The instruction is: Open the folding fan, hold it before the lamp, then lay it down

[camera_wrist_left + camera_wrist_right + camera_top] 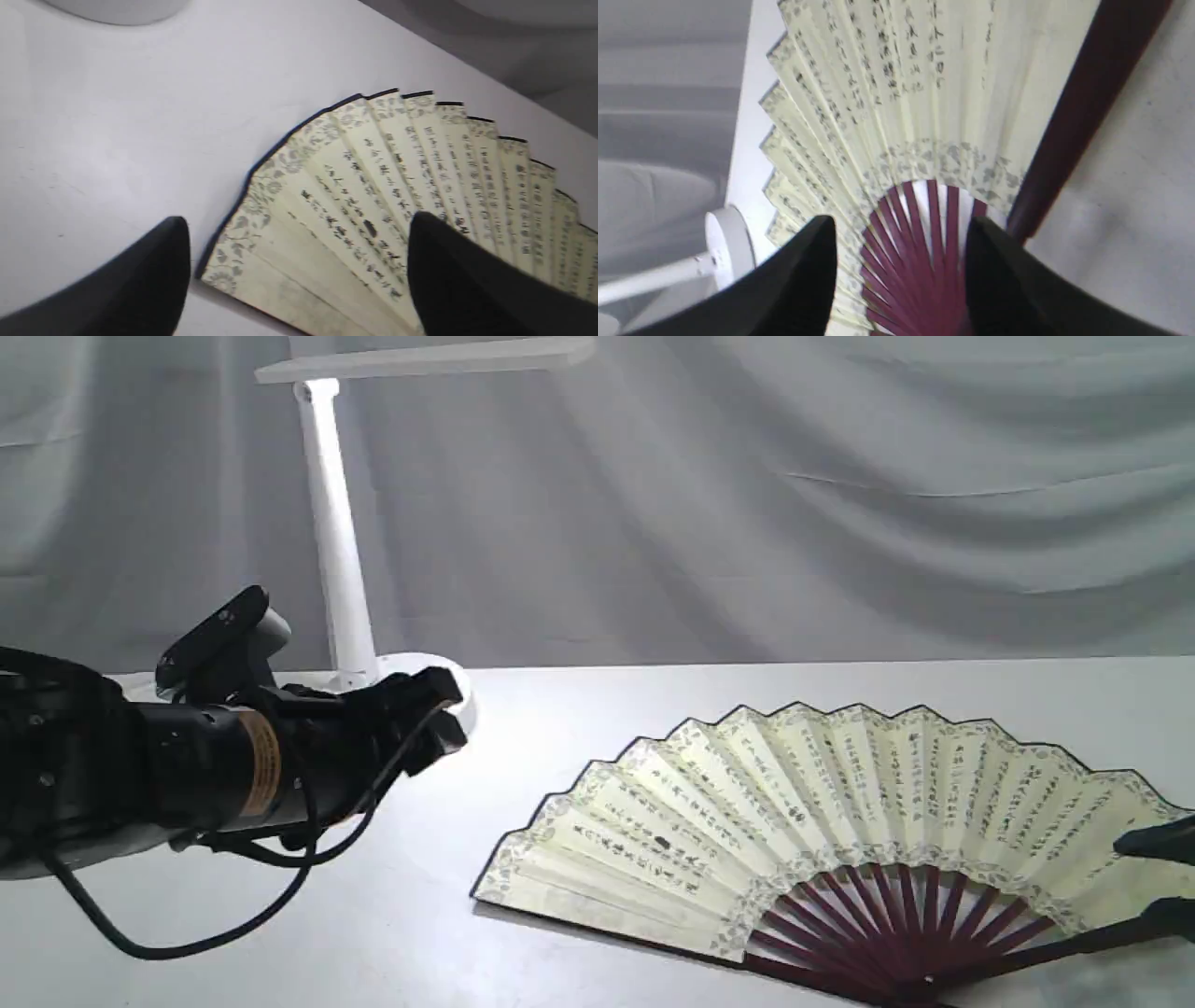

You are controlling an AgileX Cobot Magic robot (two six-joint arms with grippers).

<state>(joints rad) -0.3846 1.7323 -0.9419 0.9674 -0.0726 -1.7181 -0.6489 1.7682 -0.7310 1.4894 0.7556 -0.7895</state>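
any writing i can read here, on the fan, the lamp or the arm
Fan: columns of black brush characters, too blurred to read.
Orange label on the left arm: print too small to read.
Lamp: no writing visible.

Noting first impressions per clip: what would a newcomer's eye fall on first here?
The folding fan, spread wide open, lies flat on the table toward the right of the exterior view, its cream leaf with black calligraphy above maroon ribs. Behind on the left stands the tall white lamp, and the black left gripper hangs open and empty near its base.
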